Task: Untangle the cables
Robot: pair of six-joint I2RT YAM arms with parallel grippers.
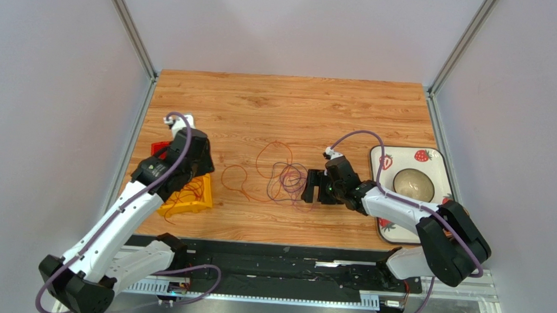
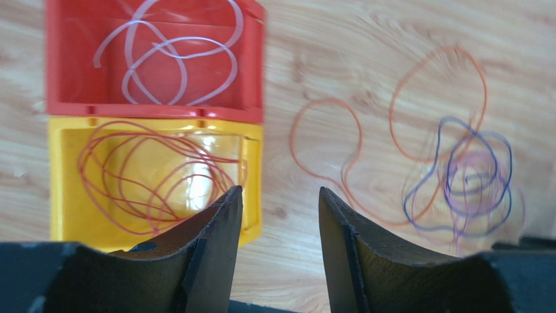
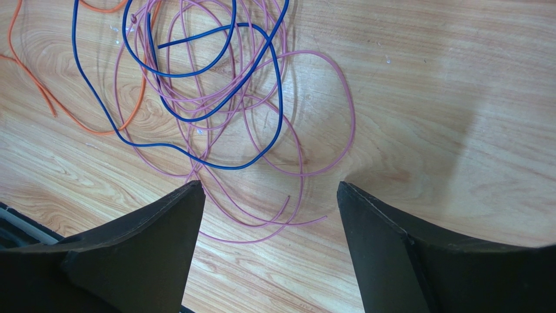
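Orange, blue, pink cables (image 3: 215,111) lie tangled on wooden table (image 3: 431,78).

Bright, even light falls from overhead on the wooden table (image 1: 291,107), and the arms cast only soft, short shadows in the top view. In the left wrist view a white glare pools inside the glossy yellow bin (image 2: 62,182), and the cables (image 2: 466,179) at right smear into blur. The right wrist view shows the wires sharp over faint shadows. The right gripper (image 3: 269,184) reads near-black, and a broad dim patch crosses the boards.
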